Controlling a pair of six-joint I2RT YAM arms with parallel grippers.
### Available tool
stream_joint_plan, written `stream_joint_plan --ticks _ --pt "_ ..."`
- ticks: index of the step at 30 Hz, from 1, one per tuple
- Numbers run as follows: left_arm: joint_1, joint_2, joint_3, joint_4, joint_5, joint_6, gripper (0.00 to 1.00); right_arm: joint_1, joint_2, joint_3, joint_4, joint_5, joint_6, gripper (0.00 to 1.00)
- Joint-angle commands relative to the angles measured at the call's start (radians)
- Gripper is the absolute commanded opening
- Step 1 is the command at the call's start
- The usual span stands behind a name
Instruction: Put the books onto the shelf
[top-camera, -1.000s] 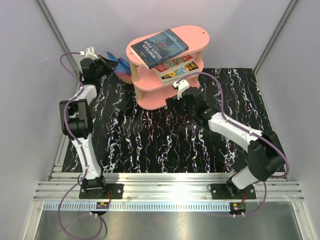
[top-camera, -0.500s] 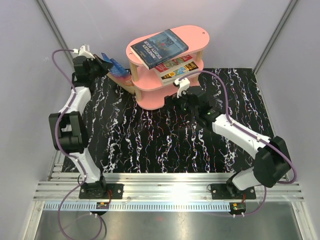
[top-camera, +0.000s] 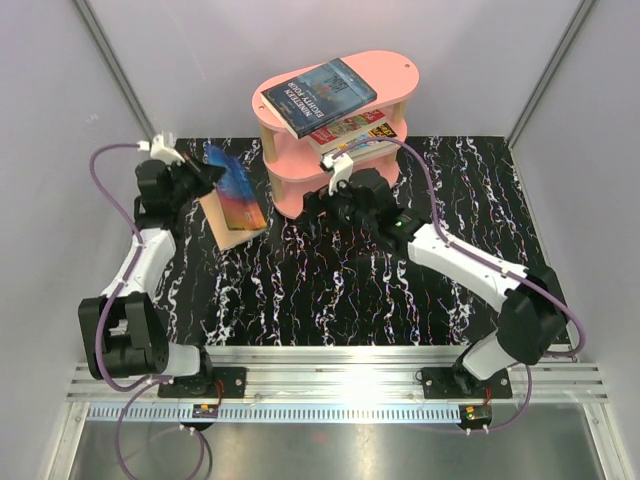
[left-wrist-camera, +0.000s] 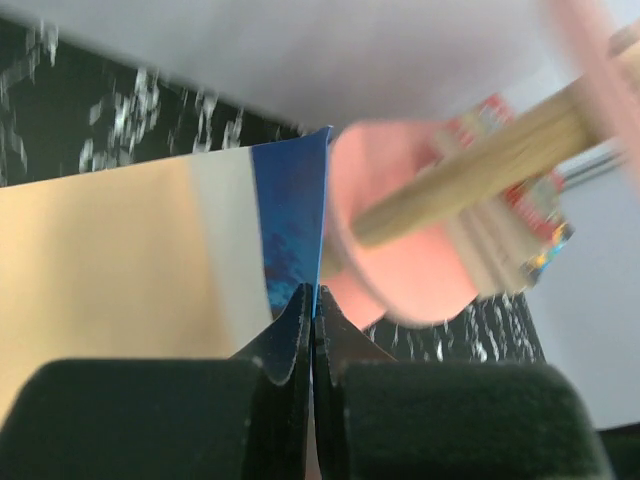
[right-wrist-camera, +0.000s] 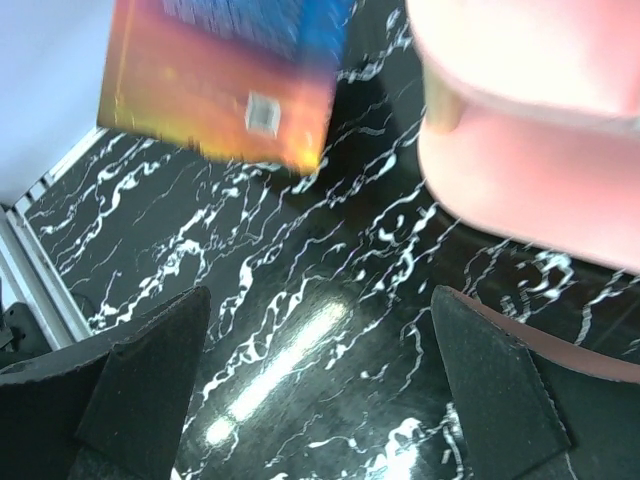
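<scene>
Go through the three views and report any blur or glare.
Top external: sharp except for slight blur on the moving left arm and the blue-and-orange book, with a bright reflection on the metal rail at the near edge. Left wrist: the pink oval-board shelf and its pale wooden post are smeared. Right wrist: the blue-and-orange book is blurred, and a light streak glares on the black marbled table mat.

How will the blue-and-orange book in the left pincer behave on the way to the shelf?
Likely floppy: the left pincer seems shut on just the thin cover of the blue-and-orange book. Its page block splays away, so it may swing and sag.
</scene>
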Motion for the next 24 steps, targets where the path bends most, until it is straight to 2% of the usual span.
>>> stream_joint_plan --ticks 1,7,14,17,18,21,24 --pt "-0.005 -0.074 -0.086 0.233 0.098 -0.083 0.00 0.021 0.036 0.021 0.034 -0.021 0.052 1.00" --pt "-0.011 -0.156 -0.249 0.431 0.186 -0.219 0.00 0.023 0.134 0.019 0.080 -0.035 0.116 1.00" --pt "-0.015 -0.162 -0.416 0.414 0.106 -0.224 0.00 0.021 0.312 0.021 0.102 0.006 0.211 1.00" --pt "-0.015 -0.102 -0.500 0.553 0.127 -0.279 0.00 0.021 0.373 -0.022 0.202 -0.039 0.280 1.00" --pt "-0.017 -0.089 -0.511 0.572 0.132 -0.284 0.00 0.021 0.374 -0.045 0.311 -0.107 0.305 1.00" --pt "-0.015 -0.027 -0.558 0.623 0.112 -0.319 0.00 0.021 0.358 -0.165 0.571 -0.175 0.423 1.00" --pt "-0.015 0.065 -0.615 0.761 0.134 -0.368 0.00 0.021 0.395 -0.194 0.696 -0.220 0.509 1.00"
